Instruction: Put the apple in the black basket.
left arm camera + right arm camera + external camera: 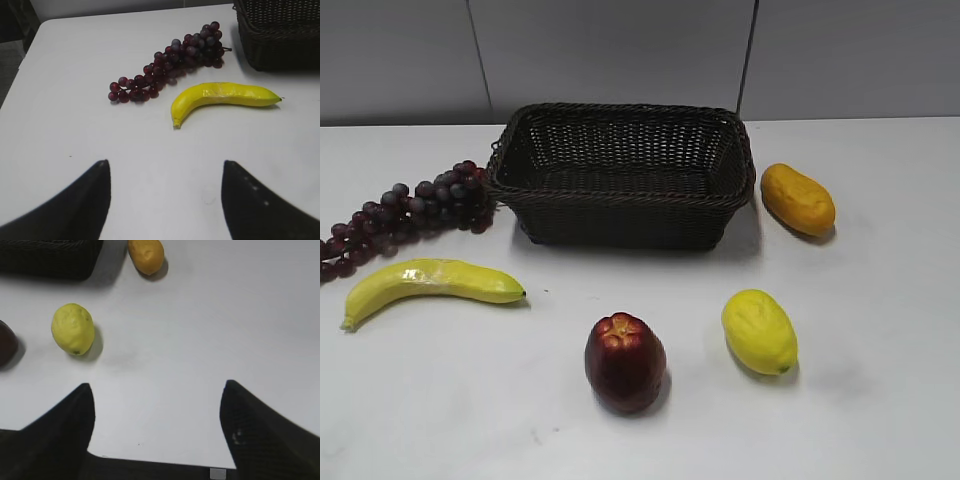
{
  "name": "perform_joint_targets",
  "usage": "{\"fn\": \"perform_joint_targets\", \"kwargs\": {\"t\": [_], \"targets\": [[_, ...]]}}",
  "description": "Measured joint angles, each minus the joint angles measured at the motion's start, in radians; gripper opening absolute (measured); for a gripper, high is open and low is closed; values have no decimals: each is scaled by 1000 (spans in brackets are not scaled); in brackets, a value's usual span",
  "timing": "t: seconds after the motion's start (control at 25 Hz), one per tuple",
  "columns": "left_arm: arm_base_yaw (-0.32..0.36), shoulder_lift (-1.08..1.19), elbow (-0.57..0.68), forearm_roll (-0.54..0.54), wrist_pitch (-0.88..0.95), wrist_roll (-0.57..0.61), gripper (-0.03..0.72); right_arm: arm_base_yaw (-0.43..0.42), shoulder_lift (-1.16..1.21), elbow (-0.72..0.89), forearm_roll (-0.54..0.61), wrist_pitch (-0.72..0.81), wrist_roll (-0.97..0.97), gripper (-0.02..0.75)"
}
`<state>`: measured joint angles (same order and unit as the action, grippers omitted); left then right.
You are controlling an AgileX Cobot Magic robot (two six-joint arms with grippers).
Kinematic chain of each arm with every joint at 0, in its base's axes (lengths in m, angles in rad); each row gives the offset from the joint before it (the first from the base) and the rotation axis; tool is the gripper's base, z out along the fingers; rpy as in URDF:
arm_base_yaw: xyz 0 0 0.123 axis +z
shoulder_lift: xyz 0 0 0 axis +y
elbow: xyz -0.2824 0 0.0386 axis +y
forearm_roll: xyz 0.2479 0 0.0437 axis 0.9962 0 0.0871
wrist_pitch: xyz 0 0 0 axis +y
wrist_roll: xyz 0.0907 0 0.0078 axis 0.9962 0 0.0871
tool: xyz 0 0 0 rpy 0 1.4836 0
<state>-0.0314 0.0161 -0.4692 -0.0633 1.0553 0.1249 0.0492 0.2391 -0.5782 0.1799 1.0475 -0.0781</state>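
Observation:
The dark red apple (625,362) stands on the white table near the front middle; only its edge shows at the left of the right wrist view (7,350). The black basket (620,190) stands empty at the back middle; a corner shows in the left wrist view (280,35) and an edge in the right wrist view (50,260). Neither gripper shows in the exterior view. My left gripper (164,167) is open and empty over bare table. My right gripper (156,387) is open and empty high above the table, right of the apple.
A bunch of dark grapes (405,210) and a banana (430,282) lie at the left. A yellow lemon (759,331) lies right of the apple. An orange-yellow oval fruit (798,199) lies right of the basket.

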Motion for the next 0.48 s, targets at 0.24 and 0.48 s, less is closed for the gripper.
{"fn": "perform_joint_targets", "kwargs": {"t": [0.24, 0.48], "targets": [[0, 0, 0, 0, 0, 0, 505, 0, 235, -74, 42, -1, -1, 591], [0, 0, 0, 0, 0, 0, 503, 0, 470, -133, 80, -3, -54, 591]]}}
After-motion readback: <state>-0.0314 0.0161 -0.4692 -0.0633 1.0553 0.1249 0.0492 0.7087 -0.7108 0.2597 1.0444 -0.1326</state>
